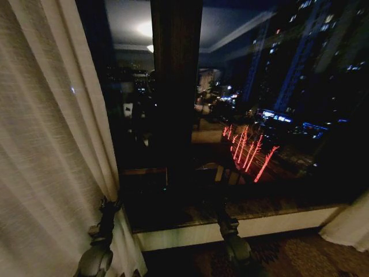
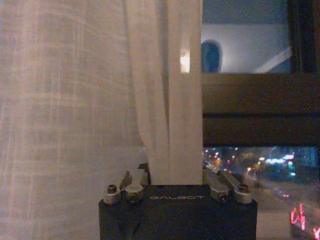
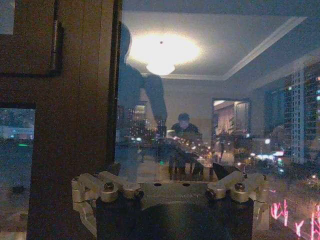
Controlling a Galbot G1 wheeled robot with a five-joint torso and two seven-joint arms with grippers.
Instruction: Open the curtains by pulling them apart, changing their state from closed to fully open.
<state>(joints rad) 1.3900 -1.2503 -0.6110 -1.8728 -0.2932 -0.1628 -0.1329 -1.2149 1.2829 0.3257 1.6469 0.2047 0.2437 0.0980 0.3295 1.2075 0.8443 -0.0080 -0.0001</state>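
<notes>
Your left gripper (image 2: 176,181) is closing its fingers (image 2: 216,183) around a gathered fold of the left sheer curtain (image 1: 40,144), low near the window sill (image 1: 230,228), so the panel stays bunched to the left side and the dark window glass (image 1: 259,115) lies exposed. The right sheer curtain (image 1: 349,228) hangs pushed to the far right edge, well apart from the left one. Your right gripper (image 3: 170,187) faces the glass beside the dark window frame (image 3: 75,100), its fingers (image 3: 95,187) spread wide and holding nothing. You seem close to fully open.
</notes>
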